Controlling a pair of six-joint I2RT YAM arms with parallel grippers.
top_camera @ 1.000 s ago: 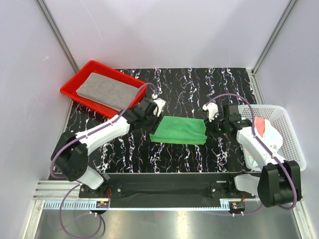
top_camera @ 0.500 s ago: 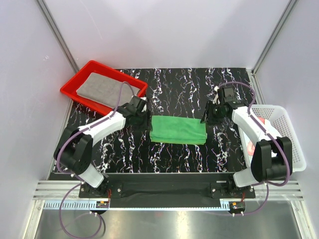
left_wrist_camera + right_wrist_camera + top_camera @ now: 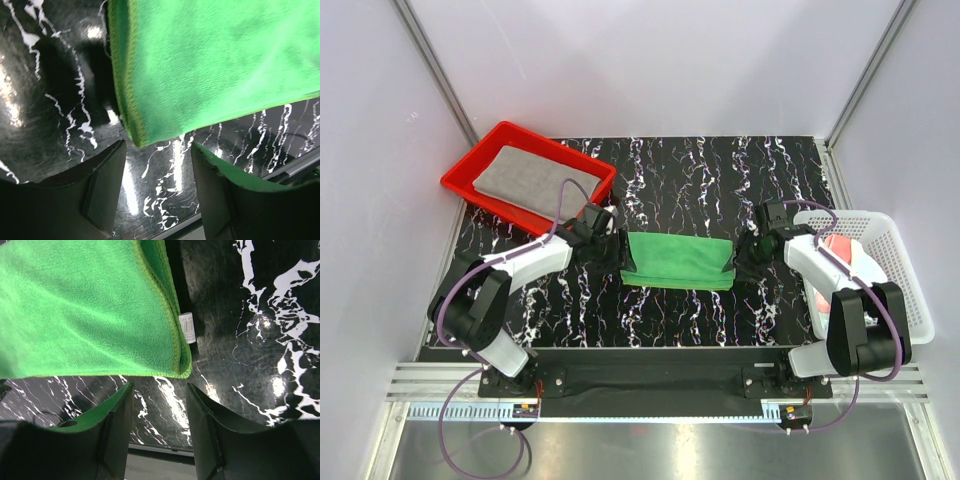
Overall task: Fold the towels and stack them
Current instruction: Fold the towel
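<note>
1. Centrally on the black, white-veined counter [image 3: 720,180] lies the green towel [image 3: 678,260], folded into a flat rectangle, with a tool at each short end.
2. Left tool [image 3: 157,185]: its fingers [image 3: 102,185] stand wide apart and low over the counter. The towel's near left corner is just beyond the gap, and nothing is gripped.
3. Right tool [image 3: 160,425]: also spread wide and holding nothing. The towel's near right corner sits just ahead of the gap.
4. A small white tag [image 3: 187,327] sticks out from under the green hem on the right side. It carries dark print that is too small to read.
5. The grey towel [image 3: 535,180] lies folded flat in the red tray [image 3: 460,185] at the far left, well apart from the green one.
6. The white basket [image 3: 905,290] stands at the right edge, and a pink towel [image 3: 838,250] shows inside it, partly behind the right arm.
</note>
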